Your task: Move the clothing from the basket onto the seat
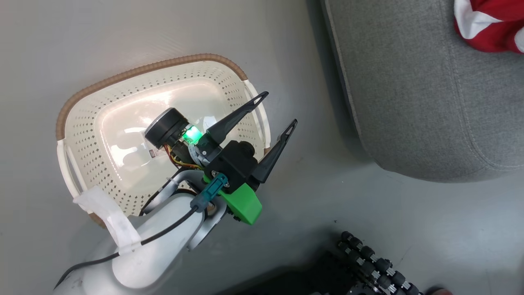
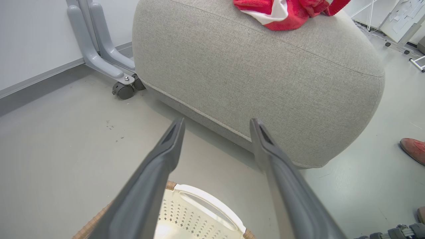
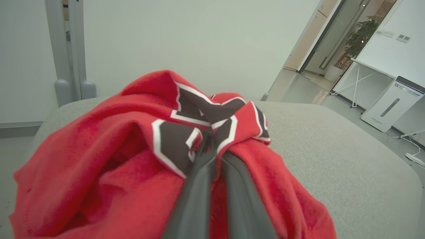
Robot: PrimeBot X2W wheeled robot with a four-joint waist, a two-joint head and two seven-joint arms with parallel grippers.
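Observation:
The red clothing (image 1: 491,24) with white panels lies on the grey seat (image 1: 413,90) at the top right of the head view. In the right wrist view my right gripper (image 3: 210,139) is shut on a fold of the clothing (image 3: 109,166), which rests on the seat (image 3: 332,159). The cream basket (image 1: 123,135) stands on the floor with only a paper label inside. My left gripper (image 1: 279,109) hangs open over the basket's right handle, nothing between its fingers. The left wrist view shows the left gripper (image 2: 217,126) pointing at the seat's side (image 2: 265,83), the clothing (image 2: 285,11) on top.
A wheeled grey frame (image 2: 103,56) stands by the wall behind the seat. A person's shoe (image 2: 413,149) rests on the floor right of the seat. My wheeled base (image 1: 368,266) shows at the bottom of the head view. A white appliance (image 3: 391,106) stands far right.

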